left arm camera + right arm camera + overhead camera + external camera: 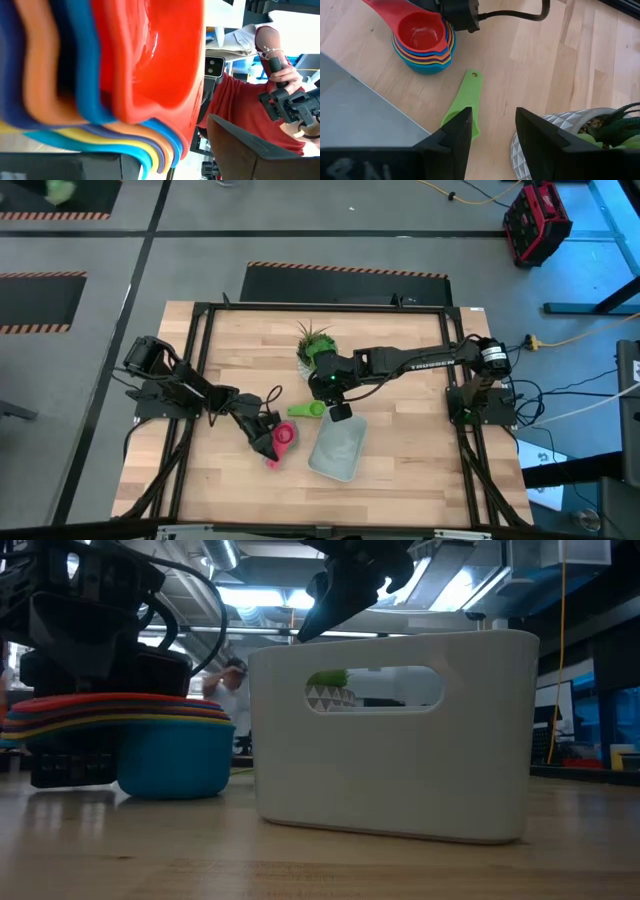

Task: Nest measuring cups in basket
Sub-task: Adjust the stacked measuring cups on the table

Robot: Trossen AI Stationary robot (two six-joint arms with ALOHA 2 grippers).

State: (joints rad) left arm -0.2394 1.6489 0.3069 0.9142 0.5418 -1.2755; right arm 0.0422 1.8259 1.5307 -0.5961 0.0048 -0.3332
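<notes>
The nested measuring cups (285,437) stand on their base on the table, just left of the basket, with a red cup (422,31) on top and teal (175,755) at the bottom. A lone green cup (469,97) lies flat on the wood between the stack and the plant pot. The pale grey-blue basket (337,450) stands on the table. My left gripper (266,426) is open at the stack's rim, its fingers on either side of the stack's wall. My right gripper (493,135) hangs open in the air over the green cup, by the basket's far end. My left gripper comes at the stack's rim (451,31) next to the handles, slanting down from the table's left. One finger (250,150) stands on the red cup's mouth side with a gap beside it. Whether the other finger touches the stack, I cannot tell.
A white patterned pot with a green plant (312,348) stands just beyond the green cup, close to my right gripper. Bare wood lies toward the table's near edge and right of the basket. A person in a red shirt (235,100) stands in the room beyond the table.
</notes>
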